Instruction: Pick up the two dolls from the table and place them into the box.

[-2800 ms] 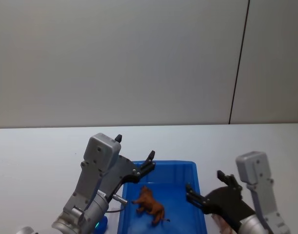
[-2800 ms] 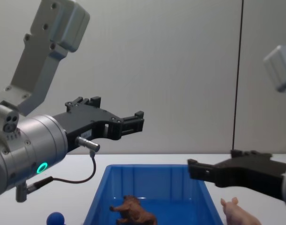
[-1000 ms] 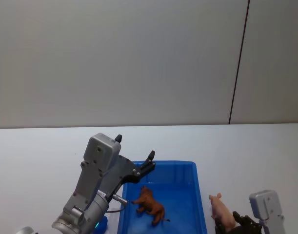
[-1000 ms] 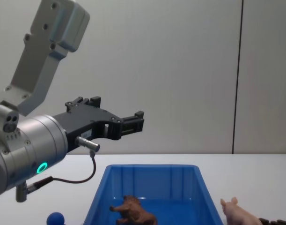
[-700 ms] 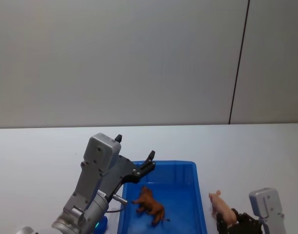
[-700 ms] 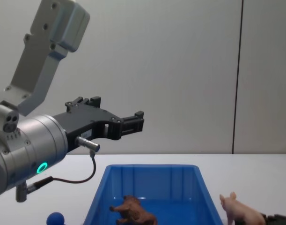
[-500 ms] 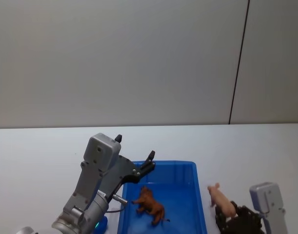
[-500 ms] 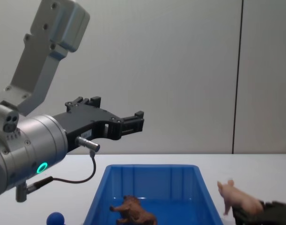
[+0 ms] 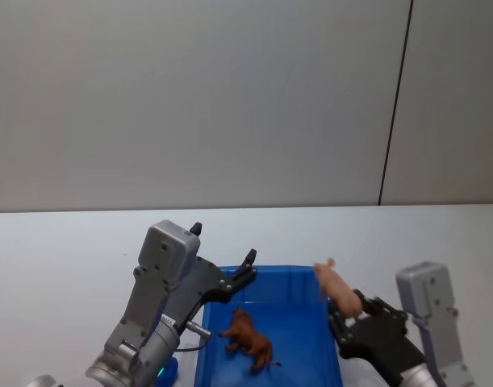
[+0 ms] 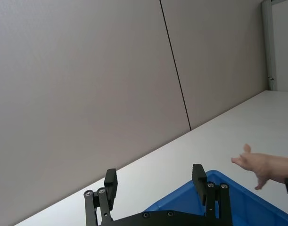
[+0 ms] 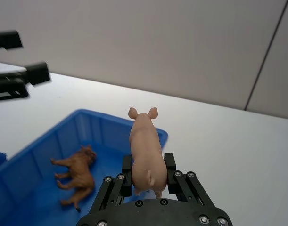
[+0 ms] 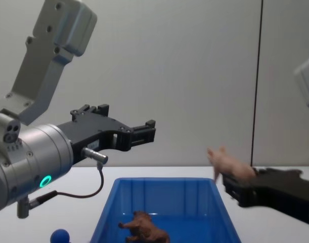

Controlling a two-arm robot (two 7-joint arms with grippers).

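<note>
Hovering above the box's [image 9: 290, 278] left side, the left pincer [image 9: 223, 243] gapes wide and empty. The lion [image 9: 248, 339] lies inside the box. Over the right rim, clear of the counter [image 9: 68, 242], the right pincer [image 9: 347, 314] clamps the pig [image 9: 337, 288], snout pointing forward. The box's hollow lies just to its left.

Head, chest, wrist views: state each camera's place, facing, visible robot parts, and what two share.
Head view: high, facing forward-down into the box; left end effector open, right end effector holding the pig.
Chest view: lower, facing across the table; both end effectors enter from the sides.
Left wrist view: faces past its open end effector toward the wall.
Right wrist view: faces over its end effector and pig into the box.
Shared: head and right wrist views show the lion.
</note>
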